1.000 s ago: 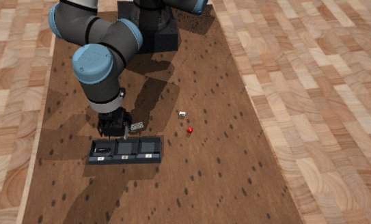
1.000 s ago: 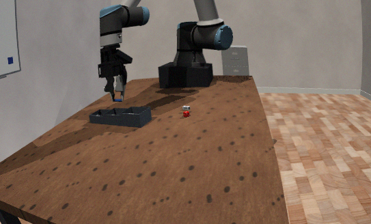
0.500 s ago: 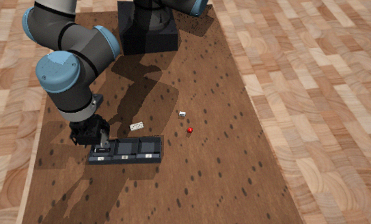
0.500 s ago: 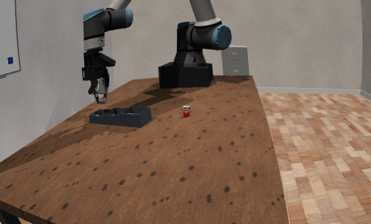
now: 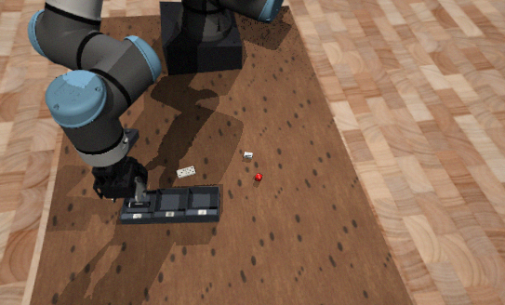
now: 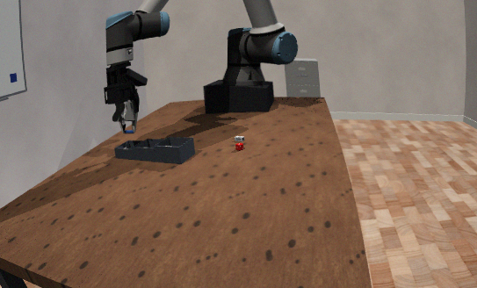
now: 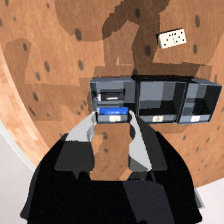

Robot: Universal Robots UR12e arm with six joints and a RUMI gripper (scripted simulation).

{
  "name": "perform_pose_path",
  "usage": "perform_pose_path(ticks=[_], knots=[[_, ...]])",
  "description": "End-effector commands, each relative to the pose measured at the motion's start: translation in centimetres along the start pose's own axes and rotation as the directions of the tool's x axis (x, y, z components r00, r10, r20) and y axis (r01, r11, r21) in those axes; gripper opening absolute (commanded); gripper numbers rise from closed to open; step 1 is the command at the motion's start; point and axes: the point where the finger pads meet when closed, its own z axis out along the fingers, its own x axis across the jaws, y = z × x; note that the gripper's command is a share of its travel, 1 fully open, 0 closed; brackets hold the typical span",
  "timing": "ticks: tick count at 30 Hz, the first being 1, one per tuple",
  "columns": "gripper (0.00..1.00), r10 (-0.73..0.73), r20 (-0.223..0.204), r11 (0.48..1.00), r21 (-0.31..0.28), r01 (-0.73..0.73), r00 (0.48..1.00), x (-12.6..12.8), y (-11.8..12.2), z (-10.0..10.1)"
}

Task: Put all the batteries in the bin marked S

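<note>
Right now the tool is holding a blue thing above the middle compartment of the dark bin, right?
Not the middle one. The wrist view shows the tool holding the blue thing above the end compartment of the dark bin, which already holds something.
</note>
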Motion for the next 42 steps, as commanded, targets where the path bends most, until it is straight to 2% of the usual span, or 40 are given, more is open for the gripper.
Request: perform_pose_path(ticks=[1, 13, 29, 30, 42], knots=[[0.0, 0.0, 0.001, 1.0, -0.001, 0.0, 1.0, 0.1, 0.0, 0.3], [0.0, 0.0, 0.001, 1.0, -0.001, 0.0, 1.0, 0.1, 0.0, 2.3], [0.0, 0.0, 0.001, 1.0, -0.001, 0.0, 1.0, 0.3, -0.1, 2.3], [0.38, 0.0, 0.001, 1.0, -0.001, 0.0, 1.0, 0.3, -0.1, 2.3], [0.38, 0.0, 0.001, 1.0, -0.001, 0.0, 1.0, 0.3, -0.1, 2.3]])
